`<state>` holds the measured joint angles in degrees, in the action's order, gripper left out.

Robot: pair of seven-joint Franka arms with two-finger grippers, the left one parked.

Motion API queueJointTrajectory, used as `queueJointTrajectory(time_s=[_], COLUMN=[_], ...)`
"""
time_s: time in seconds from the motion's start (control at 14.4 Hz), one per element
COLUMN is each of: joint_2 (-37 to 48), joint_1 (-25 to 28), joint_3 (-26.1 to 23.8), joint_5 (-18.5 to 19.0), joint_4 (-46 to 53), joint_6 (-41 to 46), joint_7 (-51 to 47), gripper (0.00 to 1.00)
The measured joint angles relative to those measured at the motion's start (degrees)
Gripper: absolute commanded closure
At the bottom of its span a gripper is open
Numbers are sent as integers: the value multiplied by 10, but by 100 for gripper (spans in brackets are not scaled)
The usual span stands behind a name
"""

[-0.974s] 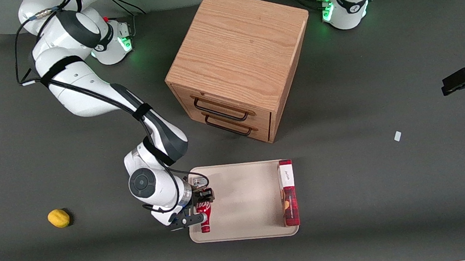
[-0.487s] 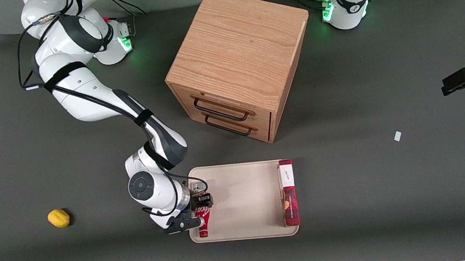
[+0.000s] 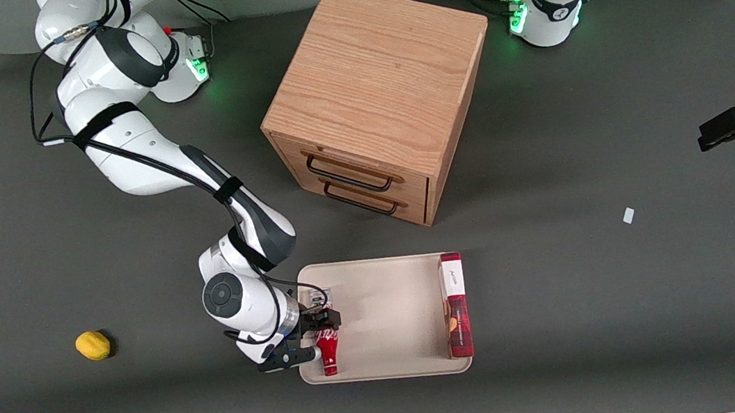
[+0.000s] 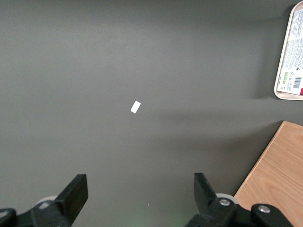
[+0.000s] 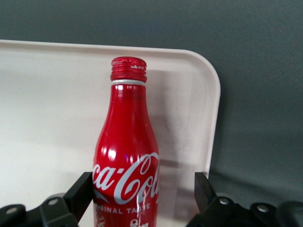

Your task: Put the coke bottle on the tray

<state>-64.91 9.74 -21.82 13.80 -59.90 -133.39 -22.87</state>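
Clock read off the front view, twelve pointing away from that camera. My gripper (image 3: 319, 339) (image 5: 143, 189) is low over the tray (image 3: 386, 302) (image 5: 47, 118), at the tray's nine o'clock side, the end toward my own side of the bench (image 3: 611, 134).

The coke bottle (image 3: 328, 350) (image 5: 127, 156) sits right between my fingers, inside the tray and close along its short rim, red cap aimed at six o'clock toward the front camera. The wrist view looks straight along it: cap, neck, then the white script.

Grip check: my gripper is spread wider than the bottle. One finger (image 5: 80, 191) is close against its side, the other finger (image 5: 202, 189) stands apart from it with cream tray showing in the gap. So I am not clamping it.

At three o'clock from the bottle, the red-and-white box (image 3: 456, 304) stands along the tray's rim toward the parked arm's end. The wooden cabinet (image 3: 378, 93) sits at twelve o'clock from the tray, drawer handles facing it. A yellow fruit (image 3: 93, 345) lies well apart at nine o'clock from my gripper. A white scrap (image 3: 629, 216) (image 4: 136, 107) lies toward the parked arm's end.
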Motion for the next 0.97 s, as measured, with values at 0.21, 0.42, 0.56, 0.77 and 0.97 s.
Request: queueJointTrajectory(time_s=[0.21, 0.42, 0.56, 0.77, 0.97], joint_2=[0, 0, 4, 25, 68], joint_1=[0, 0, 0, -1, -39], joint_3=[1, 1, 1, 1, -11], joint_5=[0, 0, 0, 0, 0], joint_4=[0, 6, 12, 14, 9], joint_6=[-3, -5, -5, 13, 60], joint_7=[0, 0, 0, 0, 0], gripper=[0, 0, 0, 0, 0])
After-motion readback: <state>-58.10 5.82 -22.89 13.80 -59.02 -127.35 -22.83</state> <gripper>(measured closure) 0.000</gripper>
